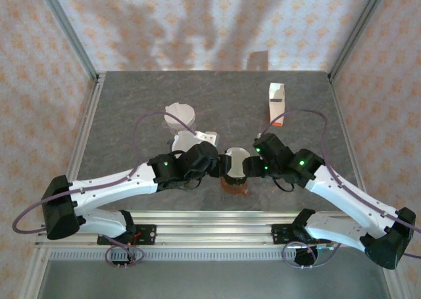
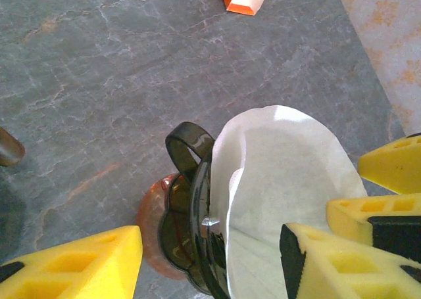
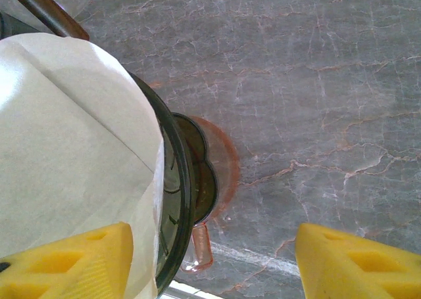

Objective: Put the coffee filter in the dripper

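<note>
The white paper coffee filter [image 1: 235,160] sits opened inside the dark, smoky dripper [image 1: 230,175], standing up above its rim. In the left wrist view the filter [image 2: 283,174] rises beside the dripper's rim and handle [image 2: 187,144]. My left gripper [image 2: 210,236] is open and straddles the rim and the filter's edge; its left finger is clear of the dripper. My right gripper [image 3: 214,233] is open too, one finger [image 3: 72,263] over the filter [image 3: 66,135], the other far out over the table. The two grippers [image 1: 214,166] [image 1: 254,167] flank the dripper.
The dripper stands on a translucent orange cup [image 3: 227,164] near the table's front edge. A stack of white filters [image 1: 179,115] and a white stand [image 1: 192,140] lie behind the left arm. A white and orange carton [image 1: 276,102] is at the back right. Metal rails border the table.
</note>
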